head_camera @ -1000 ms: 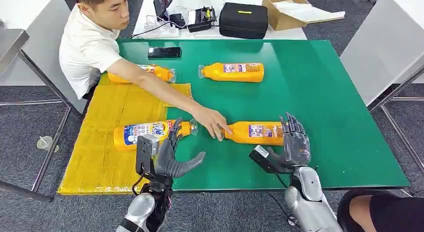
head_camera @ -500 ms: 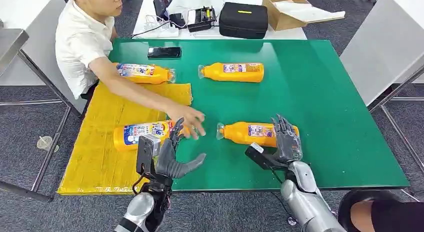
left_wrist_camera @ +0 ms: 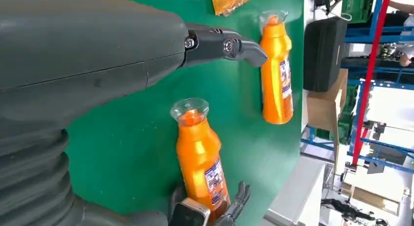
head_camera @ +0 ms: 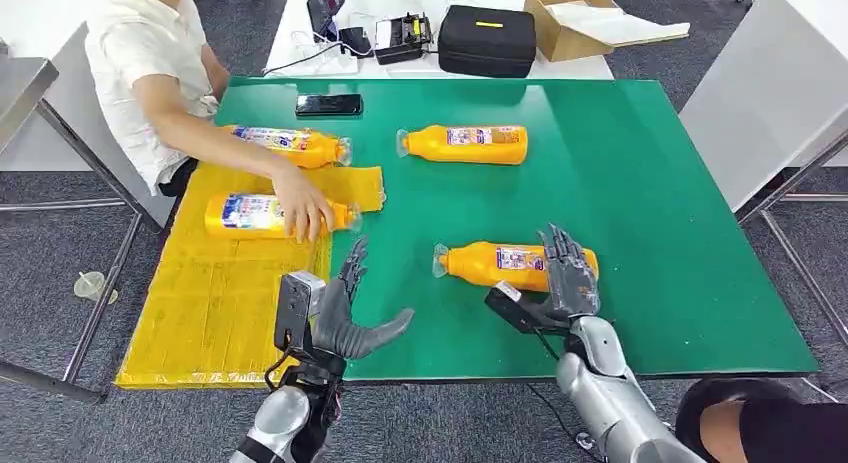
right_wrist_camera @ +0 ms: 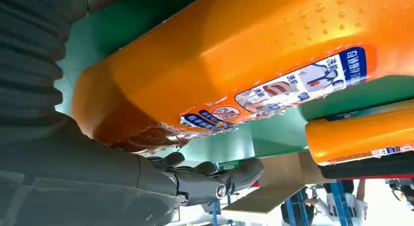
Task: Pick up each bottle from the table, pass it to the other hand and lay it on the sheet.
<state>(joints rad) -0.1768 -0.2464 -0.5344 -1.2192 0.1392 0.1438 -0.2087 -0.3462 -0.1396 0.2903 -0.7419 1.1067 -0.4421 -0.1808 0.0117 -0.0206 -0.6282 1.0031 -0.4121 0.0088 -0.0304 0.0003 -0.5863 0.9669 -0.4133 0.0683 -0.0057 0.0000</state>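
Head view: glossy orange plastic bottle [head_camera: 500, 265] lies on smooth green table [head_camera: 650, 183].

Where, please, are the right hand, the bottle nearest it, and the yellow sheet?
right hand [head_camera: 568, 275]: head view, back of the hand.
nearest bottle [head_camera: 497, 264]: head view, orange body by the label.
yellow sheet [head_camera: 205, 313]: head view, bare middle.

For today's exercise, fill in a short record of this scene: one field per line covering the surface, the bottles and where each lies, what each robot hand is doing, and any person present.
Surface: green table with a yellow sheet on its left part
Near bottle: on its side on the green, cap toward the sheet
Far bottle: on its side on the green
Sheet bottles: one at the sheet's far edge; one under a person's hand
Right hand: fingers spread at the near bottle's base, not clearly gripping
Left hand: open, holds nothing
Other: phone
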